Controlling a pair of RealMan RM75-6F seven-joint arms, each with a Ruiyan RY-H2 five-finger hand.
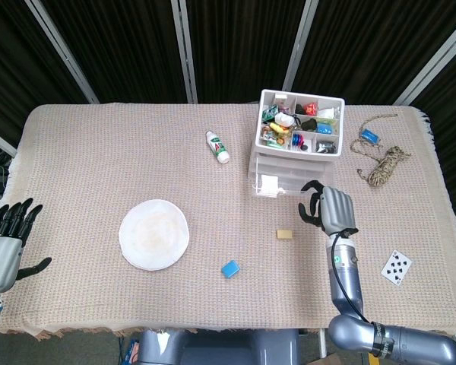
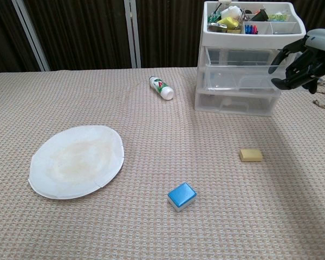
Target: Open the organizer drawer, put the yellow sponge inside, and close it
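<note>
One drawer of the clear plastic organizer [image 1: 287, 175] is standing pulled out, your right hand [image 1: 328, 209] curling its fingers at the front. I cannot tell if they are gripping. The small yellow rectangular sponge [image 1: 285, 234] is lying just front-left of this hand, long axis across the table.

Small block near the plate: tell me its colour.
Blue, with a pale underside: the small block shows best in the chest view.
</note>
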